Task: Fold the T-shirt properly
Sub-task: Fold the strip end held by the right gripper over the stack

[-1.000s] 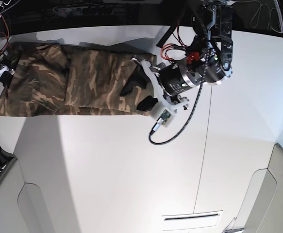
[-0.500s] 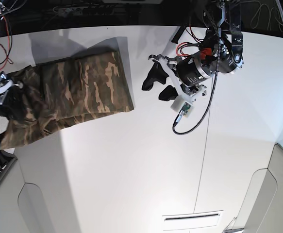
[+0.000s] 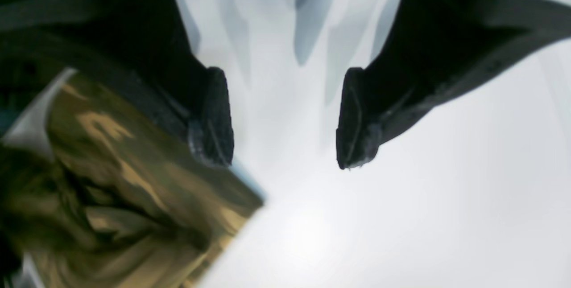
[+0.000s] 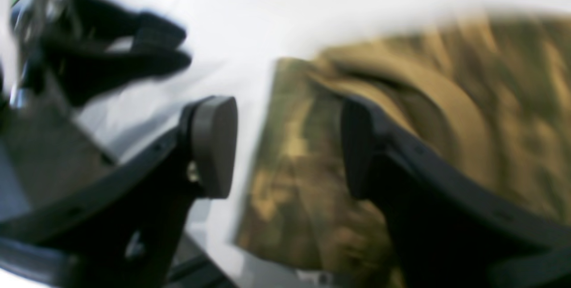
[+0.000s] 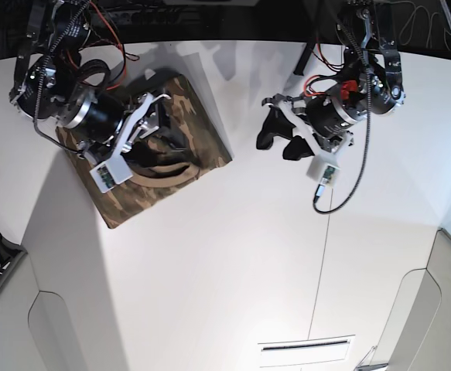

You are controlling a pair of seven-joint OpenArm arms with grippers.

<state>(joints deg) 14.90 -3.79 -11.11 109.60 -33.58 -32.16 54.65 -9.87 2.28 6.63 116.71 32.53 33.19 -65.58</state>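
Note:
The camouflage T-shirt (image 5: 206, 139) lies as a compact folded bundle on the white table (image 5: 225, 270), at the back left. My right gripper (image 5: 163, 127) is open right over the bundle. In the right wrist view the cloth (image 4: 294, 154) shows between and behind its spread fingers (image 4: 214, 145); whether a finger touches it I cannot tell. My left gripper (image 5: 281, 141) is open and empty, just right of the bundle. In the left wrist view its pads (image 3: 214, 118) hang over bare table, with the T-shirt's corner (image 3: 134, 190) at the lower left.
Cables and dark gear (image 5: 117, 15) run along the table's back edge. A thin seam (image 5: 322, 270) crosses the table on the right. Grey panels stand at the lower left (image 5: 24, 309) and lower right (image 5: 442, 309).
The spread shirt has been folded over to the right into a compact bundle. My left gripper pulled back right from its right edge. My right arm swung in over the bundle.

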